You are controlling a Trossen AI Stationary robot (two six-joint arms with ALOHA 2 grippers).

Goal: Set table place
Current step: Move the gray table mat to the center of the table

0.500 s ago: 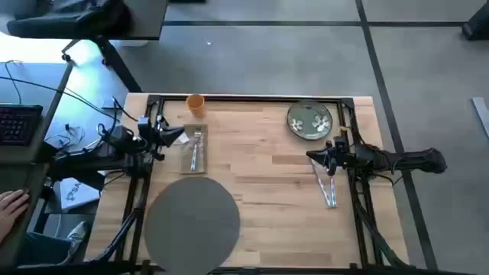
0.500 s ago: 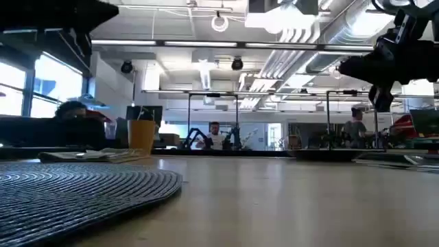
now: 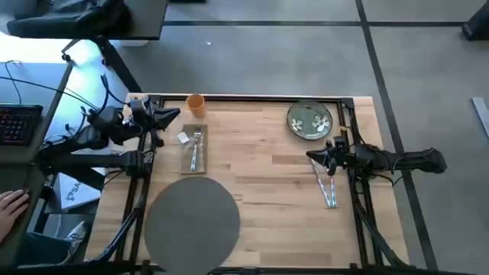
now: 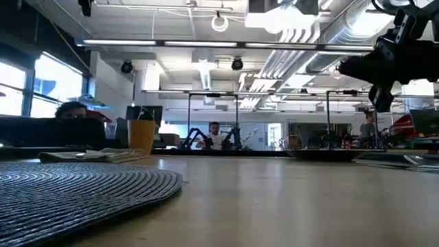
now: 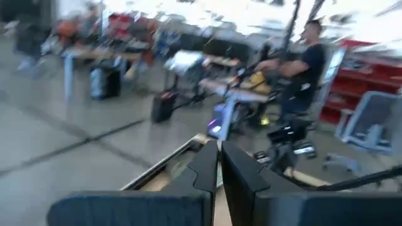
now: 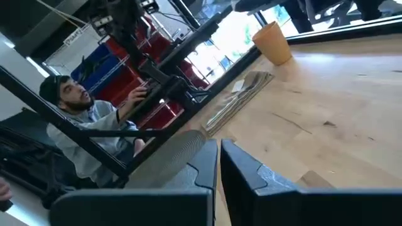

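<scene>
The round dark-grey placemat (image 3: pixel 191 218) lies at the table's near edge, left of centre. Beyond it the beige napkin (image 3: pixel 193 151) lies flat with the fork (image 3: pixel 195 145) on top, and the orange cup (image 3: pixel 195 103) stands at the far edge. The green flowered plate (image 3: pixel 309 121) sits at the far right. Knife and spoon (image 3: pixel 327 187) lie side by side on the wood at the right. My left gripper (image 3: pixel 174 114) hovers shut near the far left corner, beside the cup. My right gripper (image 3: pixel 312 156) hovers shut above the far ends of the knife and spoon.
The black frame (image 3: pixel 252 98) runs along the table's far edge. Bare wood (image 3: pixel 263 168) lies between napkin and cutlery. A grey desk with a keyboard (image 3: pixel 19 122) stands at the left, where a person's hand (image 3: pixel 11 205) shows. People show in the room beyond the table.
My left gripper has drawn away from the napkin, rising and moving toward the table's far left corner; its arm has left the low view. The napkin and fork lie where they were. My right gripper has kept still.
</scene>
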